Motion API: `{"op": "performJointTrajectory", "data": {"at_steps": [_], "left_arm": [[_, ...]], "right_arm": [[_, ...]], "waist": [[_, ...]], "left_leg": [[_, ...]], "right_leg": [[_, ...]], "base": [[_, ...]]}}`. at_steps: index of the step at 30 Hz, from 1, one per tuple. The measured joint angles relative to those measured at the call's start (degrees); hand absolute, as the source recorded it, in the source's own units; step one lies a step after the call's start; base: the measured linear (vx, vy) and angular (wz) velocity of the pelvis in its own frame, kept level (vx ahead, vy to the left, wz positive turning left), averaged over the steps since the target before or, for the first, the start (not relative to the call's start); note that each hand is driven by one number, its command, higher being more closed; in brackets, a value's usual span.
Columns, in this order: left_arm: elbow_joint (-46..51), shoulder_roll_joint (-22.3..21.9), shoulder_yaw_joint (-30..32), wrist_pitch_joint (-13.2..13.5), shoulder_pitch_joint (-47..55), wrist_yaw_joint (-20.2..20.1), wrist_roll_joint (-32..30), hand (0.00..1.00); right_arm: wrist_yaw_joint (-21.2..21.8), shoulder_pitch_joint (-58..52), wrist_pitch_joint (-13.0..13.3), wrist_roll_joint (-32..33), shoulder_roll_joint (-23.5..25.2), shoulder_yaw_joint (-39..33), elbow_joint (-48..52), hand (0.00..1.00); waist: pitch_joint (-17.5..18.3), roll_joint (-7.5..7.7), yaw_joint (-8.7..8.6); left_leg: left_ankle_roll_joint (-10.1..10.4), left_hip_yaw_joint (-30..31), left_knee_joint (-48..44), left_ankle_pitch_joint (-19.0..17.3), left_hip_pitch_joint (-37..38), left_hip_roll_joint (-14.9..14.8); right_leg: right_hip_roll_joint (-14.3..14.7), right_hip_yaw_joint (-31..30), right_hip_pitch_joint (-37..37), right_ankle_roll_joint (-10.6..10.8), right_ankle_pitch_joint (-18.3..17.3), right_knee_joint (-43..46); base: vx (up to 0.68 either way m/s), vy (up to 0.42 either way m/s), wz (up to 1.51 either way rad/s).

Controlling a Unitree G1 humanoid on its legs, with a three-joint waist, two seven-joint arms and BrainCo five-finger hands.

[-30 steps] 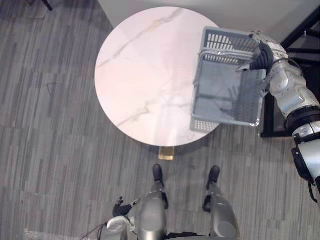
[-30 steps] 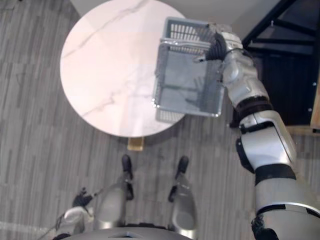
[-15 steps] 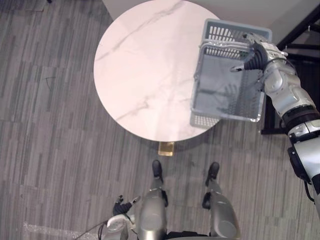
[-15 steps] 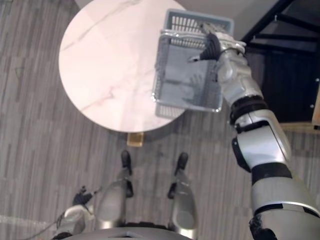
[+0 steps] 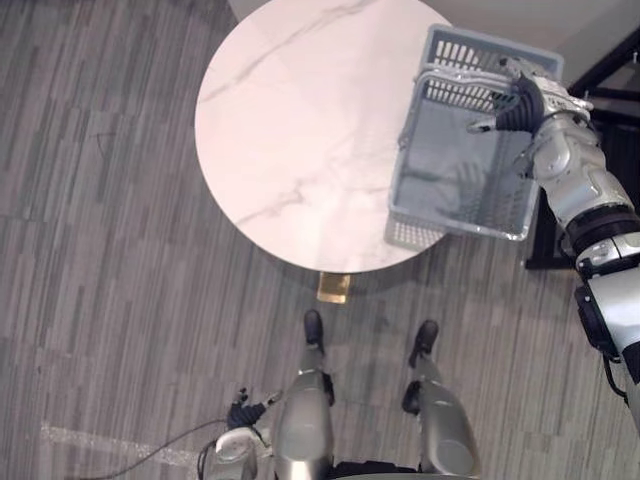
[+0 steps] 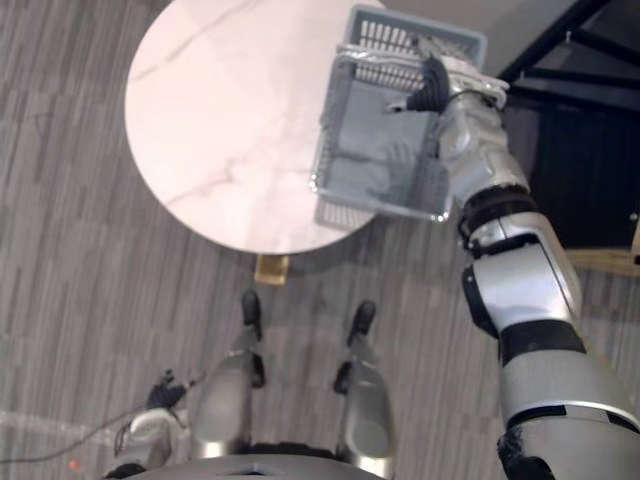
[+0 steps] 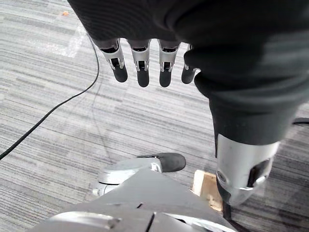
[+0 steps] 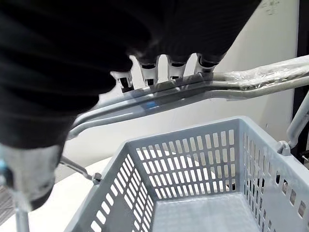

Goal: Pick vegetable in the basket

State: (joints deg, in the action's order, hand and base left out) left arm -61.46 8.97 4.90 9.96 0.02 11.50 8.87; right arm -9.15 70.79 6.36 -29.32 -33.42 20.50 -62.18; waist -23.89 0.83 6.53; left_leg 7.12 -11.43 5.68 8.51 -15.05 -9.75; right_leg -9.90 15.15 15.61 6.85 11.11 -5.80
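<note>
A grey plastic basket (image 5: 455,232) with slotted walls hangs over the right edge of the round marble table (image 5: 300,130). My right hand (image 5: 520,100) is above it, fingers (image 8: 159,65) spread at the basket's metal handle (image 8: 193,87). The basket's grey bottom (image 8: 203,215) lies bare. I cannot tell whether the basket touches the tabletop. My left hand (image 7: 140,58) hangs low beside my leg, over the floor, fingers straight and holding nothing; it shows small at the lower left (image 5: 240,412).
A dark metal frame (image 5: 610,70) stands right of the table, close behind the basket and my right arm. A pale wall (image 8: 270,72) runs behind the table. Grey striped carpet (image 5: 100,250) surrounds the table.
The whole picture has shifted a little as the camera moved. The basket has stayed in about the same place over the table's edge. The left hand stays down.
</note>
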Motion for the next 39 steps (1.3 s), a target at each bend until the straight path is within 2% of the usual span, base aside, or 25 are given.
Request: {"op": "performJointTrajectory", "data": {"at_steps": [7,8,23,26,32,34,39], "left_arm": [[0.07,0.03,-1.28,0.70,-0.19,0.02,0.00,0.00],[0.07,0.03,-1.34,0.74,-0.19,0.02,0.00,0.00],[0.98,0.18,-2.82,0.80,-0.33,1.04,0.03,0.00],[1.06,0.16,-2.88,0.82,-0.42,1.07,0.03,0.00],[1.08,0.16,-2.86,0.77,-0.46,1.01,0.00,0.00],[1.09,0.17,-2.85,0.74,-0.62,1.03,-0.05,0.00],[1.07,0.17,-2.79,0.57,-0.98,1.07,-0.34,0.00]], "right_arm": [[-0.28,1.10,0.01,-0.07,-1.41,-0.46,-1.97,0.00],[-0.29,1.12,0.01,-0.07,-1.59,-0.46,-1.98,1.00],[-0.10,1.92,-0.02,-2.29,-2.65,0.88,-2.35,1.00],[1.10,1.99,0.35,-3.90,-2.83,4.91,-1.34,1.00],[5.72,2.56,4.99,-4.76,-4.18,15.67,4.05,1.00],[6.82,2.48,6.42,-6.76,-4.17,19.16,5.71,1.00],[7.27,0.43,6.88,-6.81,-3.41,22.93,9.65,1.00]], "waist": [[-0.37,-0.12,0.06],[-0.40,-0.14,0.05],[-0.99,-0.25,0.15],[-0.99,-0.26,0.11],[-0.97,-0.27,0.62],[-0.94,-0.24,1.53],[-0.62,0.16,1.87]], "left_leg": [[0.00,0.88,-0.03,0.30,-1.13,0.10],[-0.01,0.94,0.00,0.30,-1.26,0.12],[-0.10,1.46,-0.12,0.71,-2.20,0.14],[-0.09,2.00,-0.13,0.85,-2.19,0.14],[-0.05,2.78,-0.14,0.97,-1.27,0.15],[-0.05,2.69,-0.14,0.97,-0.45,0.16],[-0.03,2.65,-0.15,0.95,1.28,0.23]], "right_leg": [[-0.08,0.76,0.50,0.02,-0.01,-0.02],[-0.10,0.82,0.57,0.02,-0.02,-0.02],[-0.10,1.35,1.20,0.03,-0.02,-0.02],[-0.10,1.78,0.86,0.03,-0.02,-0.02],[-0.14,2.65,-0.73,0.03,-0.03,-0.14],[-0.15,2.54,-1.41,0.02,-0.03,-0.15],[-0.23,2.51,-3.18,0.02,-0.03,-0.18]], "base": [[0.00,-0.002,0.05],[0.00,0.001,0.04],[0.00,0.000,0.00],[-0.01,-0.001,0.07],[-0.01,0.000,0.07],[0.00,0.000,0.00],[0.00,0.000,0.00]]}}
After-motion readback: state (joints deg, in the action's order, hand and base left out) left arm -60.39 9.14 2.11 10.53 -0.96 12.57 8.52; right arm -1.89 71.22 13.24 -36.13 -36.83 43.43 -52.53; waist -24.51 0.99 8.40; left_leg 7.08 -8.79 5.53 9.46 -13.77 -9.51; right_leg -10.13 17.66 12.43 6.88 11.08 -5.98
